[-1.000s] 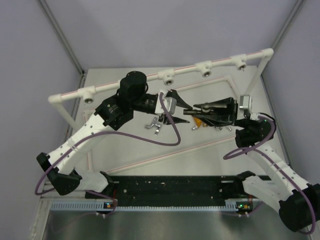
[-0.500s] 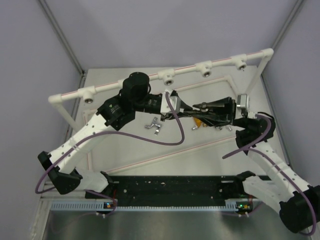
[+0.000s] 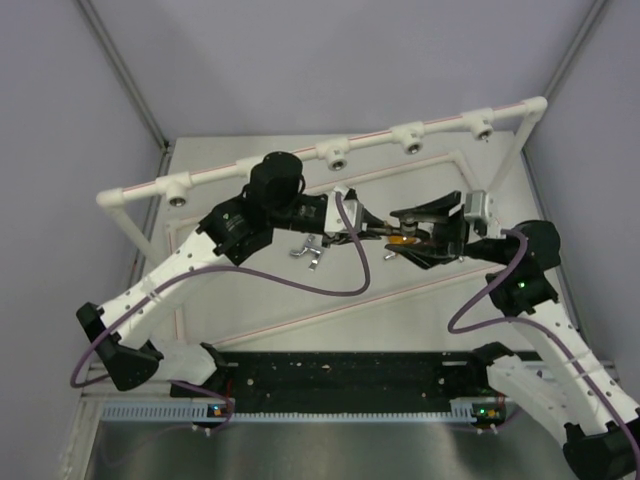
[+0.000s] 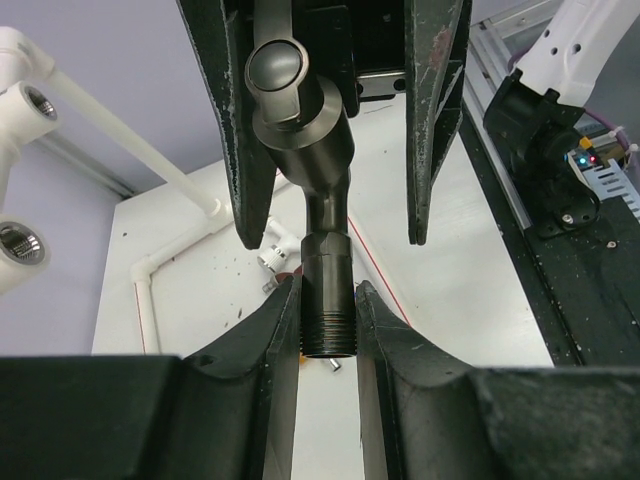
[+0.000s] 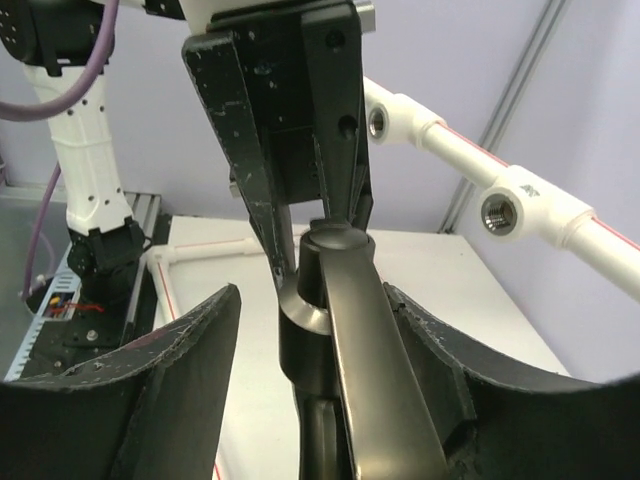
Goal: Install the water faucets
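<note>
Dark grey metal faucet with a lever handle (image 4: 318, 150) is held in the air over the white table (image 3: 420, 310), its threaded stem clenched by the left gripper (image 4: 328, 300). The right gripper (image 5: 312, 300) is unclenched, its jaws spread either side of the faucet's head, gaps showing.

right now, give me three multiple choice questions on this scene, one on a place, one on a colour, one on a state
1. Where is the silver tap? A on the table B in a pipe socket C in a drawer
2. What colour is the held tap? A white B dark grey C orange
3. How is the left end effector? A open and empty B shut on the held tap's thread C out of view
A: it lies on the table. B: its body shows dark grey. B: its fingers clamp the thread, while the right end effector stands open.
</note>
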`<state>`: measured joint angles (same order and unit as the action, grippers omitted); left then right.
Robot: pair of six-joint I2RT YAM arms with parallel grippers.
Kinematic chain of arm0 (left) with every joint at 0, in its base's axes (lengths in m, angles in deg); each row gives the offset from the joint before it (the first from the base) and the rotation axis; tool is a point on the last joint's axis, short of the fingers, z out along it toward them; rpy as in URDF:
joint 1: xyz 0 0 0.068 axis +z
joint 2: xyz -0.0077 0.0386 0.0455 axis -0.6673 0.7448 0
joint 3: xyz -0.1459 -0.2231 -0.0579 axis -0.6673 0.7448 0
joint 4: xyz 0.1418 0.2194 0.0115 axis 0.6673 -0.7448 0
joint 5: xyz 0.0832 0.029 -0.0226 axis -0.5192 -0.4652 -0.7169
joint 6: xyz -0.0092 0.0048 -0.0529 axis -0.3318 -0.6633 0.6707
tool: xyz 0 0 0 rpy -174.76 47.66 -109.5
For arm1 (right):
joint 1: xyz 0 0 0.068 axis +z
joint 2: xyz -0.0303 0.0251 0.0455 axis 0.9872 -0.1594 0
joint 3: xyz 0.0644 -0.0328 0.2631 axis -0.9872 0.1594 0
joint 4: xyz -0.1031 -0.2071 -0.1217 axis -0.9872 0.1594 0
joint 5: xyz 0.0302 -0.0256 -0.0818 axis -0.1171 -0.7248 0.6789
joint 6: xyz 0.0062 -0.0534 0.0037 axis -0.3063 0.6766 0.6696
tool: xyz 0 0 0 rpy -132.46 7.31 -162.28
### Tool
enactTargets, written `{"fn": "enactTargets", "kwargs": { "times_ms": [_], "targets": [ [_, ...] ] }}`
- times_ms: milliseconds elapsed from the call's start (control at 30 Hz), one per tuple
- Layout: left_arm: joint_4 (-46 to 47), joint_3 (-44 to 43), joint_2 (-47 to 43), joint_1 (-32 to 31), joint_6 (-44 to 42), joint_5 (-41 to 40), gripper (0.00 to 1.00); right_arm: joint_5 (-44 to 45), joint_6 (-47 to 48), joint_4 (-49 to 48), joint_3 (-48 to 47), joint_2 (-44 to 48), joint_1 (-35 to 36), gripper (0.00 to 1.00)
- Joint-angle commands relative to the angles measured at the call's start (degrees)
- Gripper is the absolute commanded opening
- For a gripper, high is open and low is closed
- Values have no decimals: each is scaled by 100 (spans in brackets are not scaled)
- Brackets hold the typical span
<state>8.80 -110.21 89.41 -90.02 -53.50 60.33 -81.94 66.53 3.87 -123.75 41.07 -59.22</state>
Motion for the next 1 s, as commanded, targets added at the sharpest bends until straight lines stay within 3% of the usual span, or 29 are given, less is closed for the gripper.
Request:
{"fn": "enactTargets", "kwargs": {
  "times_ms": [0, 233, 633, 967],
  "targets": [
    [789, 148, -422, -18, 198, 172, 0, -38, 308, 271, 8, 79, 45, 59],
    [1186, 360, -668, -18, 409, 347, 0, 182, 211, -231, 378, 114, 45, 61],
    [887, 202, -457, -18, 313, 321, 0, 32, -245, -873, 290, 70, 45, 61],
    [764, 131, -396, -27, 242, 304, 0, -65, -588, -1198, 167, -62, 45, 49]
  ]
}}
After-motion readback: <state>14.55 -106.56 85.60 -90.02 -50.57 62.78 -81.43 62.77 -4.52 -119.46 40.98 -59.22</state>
